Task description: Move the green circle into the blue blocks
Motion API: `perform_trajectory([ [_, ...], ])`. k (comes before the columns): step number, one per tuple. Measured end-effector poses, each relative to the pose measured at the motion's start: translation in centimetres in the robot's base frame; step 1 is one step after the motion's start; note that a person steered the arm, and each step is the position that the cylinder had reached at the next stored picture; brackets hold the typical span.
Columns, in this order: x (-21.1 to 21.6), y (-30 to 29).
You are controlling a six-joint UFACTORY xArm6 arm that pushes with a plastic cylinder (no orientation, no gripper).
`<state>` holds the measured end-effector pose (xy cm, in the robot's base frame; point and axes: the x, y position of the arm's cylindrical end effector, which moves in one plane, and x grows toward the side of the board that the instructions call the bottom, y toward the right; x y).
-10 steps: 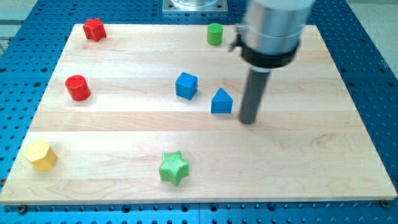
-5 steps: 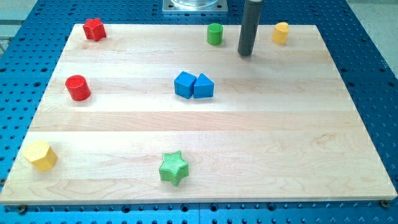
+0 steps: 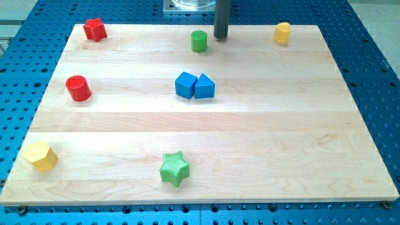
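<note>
You see a pale wooden board (image 3: 281, 137) lying on a blue perforated table (image 3: 375, 75). On the board, a green circle (image 3: 199, 41) sits near the view's top, with a blue cube (image 3: 185, 85) and a blue triangle (image 3: 204, 87) touching below it. A red star (image 3: 94, 29) and a red cylinder (image 3: 78, 88) lie on the view's left. A yellow heart (image 3: 282, 32) is at the top right, a yellow hexagon (image 3: 40, 155) at the bottom left, and a green star (image 3: 174, 169) near the bottom.

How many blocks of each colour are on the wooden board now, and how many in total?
Red: 2, star and cylinder
Green: 2, cylinder and star
Blue: 2, cube and triangle
Yellow: 2, heart and hexagon
Total: 8
</note>
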<state>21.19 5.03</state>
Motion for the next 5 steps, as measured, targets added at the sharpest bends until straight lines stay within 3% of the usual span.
perform_trajectory([
  [1, 2.4, -6.6],
  [2, 9.5, -8.8],
  [3, 8.5, -8.8],
  [4, 4.0, -9.6],
  [5, 3.8, -1.4],
])
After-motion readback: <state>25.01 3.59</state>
